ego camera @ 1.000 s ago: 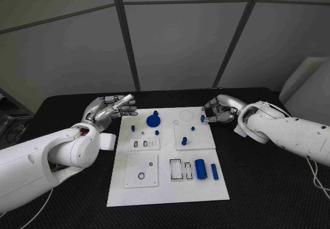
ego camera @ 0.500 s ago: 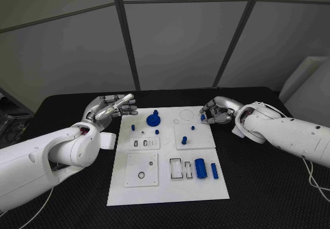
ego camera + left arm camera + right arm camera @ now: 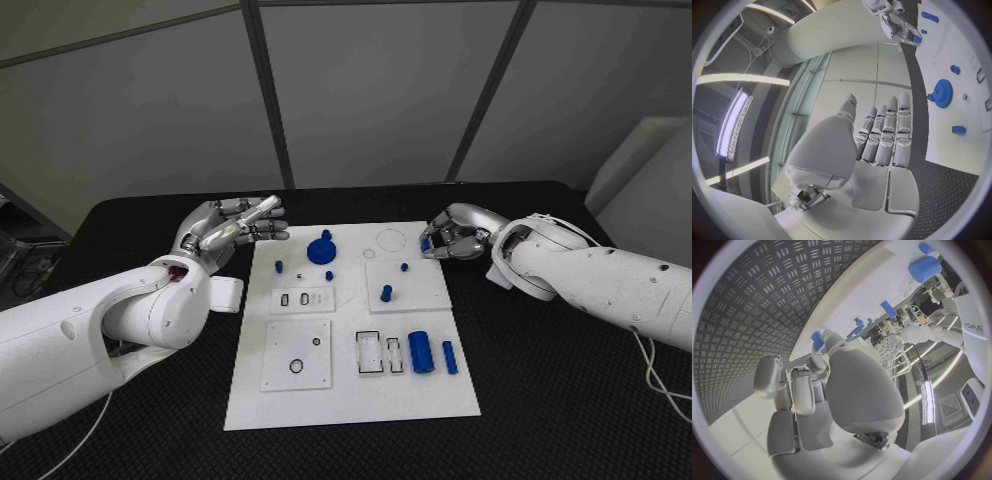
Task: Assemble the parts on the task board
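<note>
Seen from the head: right hand (image 3: 454, 240) at the far right edge of the task board (image 3: 351, 400), pinching a small blue part (image 3: 426, 247), presumably to seat it; from the left wrist: left hand (image 3: 879, 145) open, fingers straight, holding nothing, off the board's far left corner; from the right wrist: blue part at the fingertips (image 3: 819, 365).

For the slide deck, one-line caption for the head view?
Right hand pinches a small blue part at the white task board's far edge; left hand hovers empty beside it.
</note>
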